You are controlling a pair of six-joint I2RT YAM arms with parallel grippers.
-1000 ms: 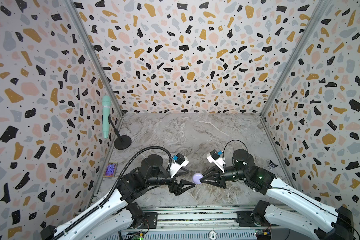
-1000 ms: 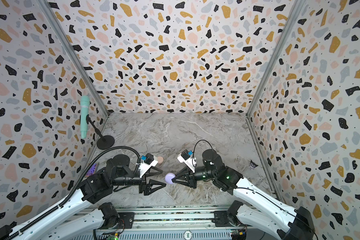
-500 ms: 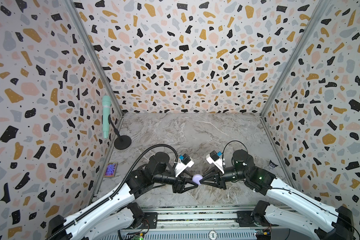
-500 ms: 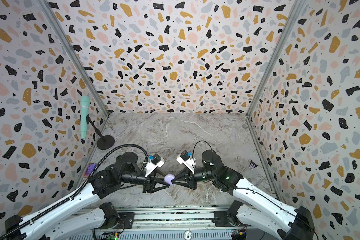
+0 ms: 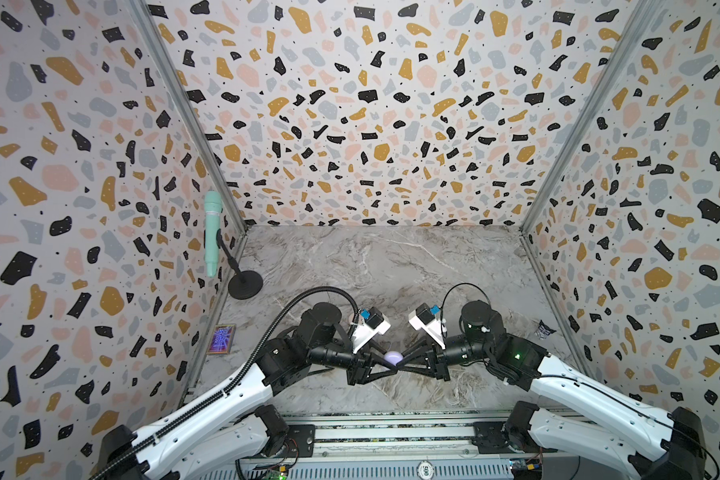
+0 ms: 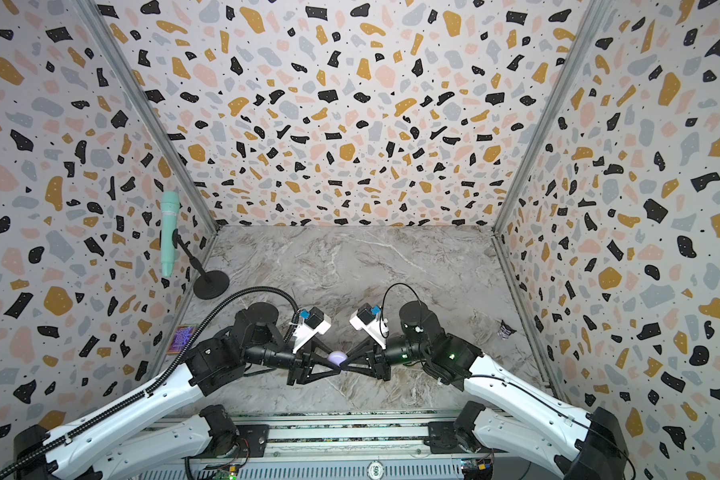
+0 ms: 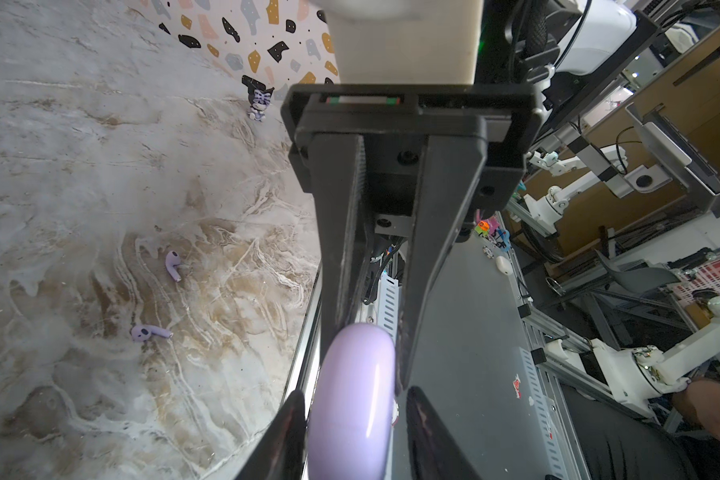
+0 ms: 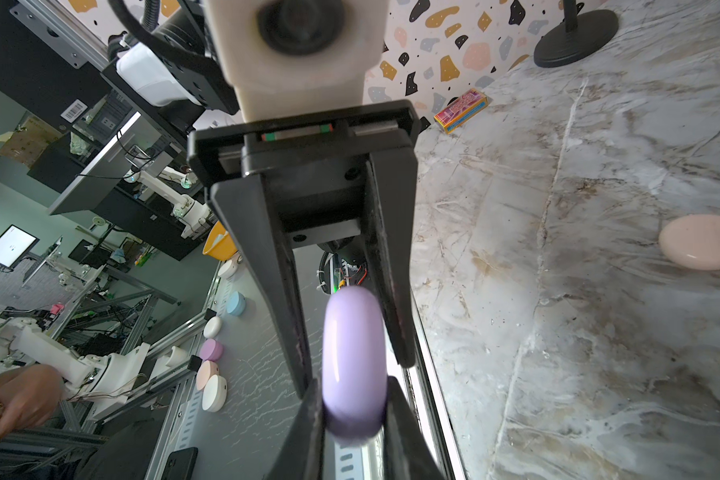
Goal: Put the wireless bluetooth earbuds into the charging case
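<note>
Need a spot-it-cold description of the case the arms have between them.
Over the marble table, near its front edge, the left gripper and right gripper meet tip to tip. Between their fingers is the lavender case, a small round puck. The pink case lies flat, untouched.

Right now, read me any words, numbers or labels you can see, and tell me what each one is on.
"500": on the round badge on the front rail, in both top views.
Too blurred to read: the print on the colourful box.
No legible text: the barcode label, bars only.
</note>
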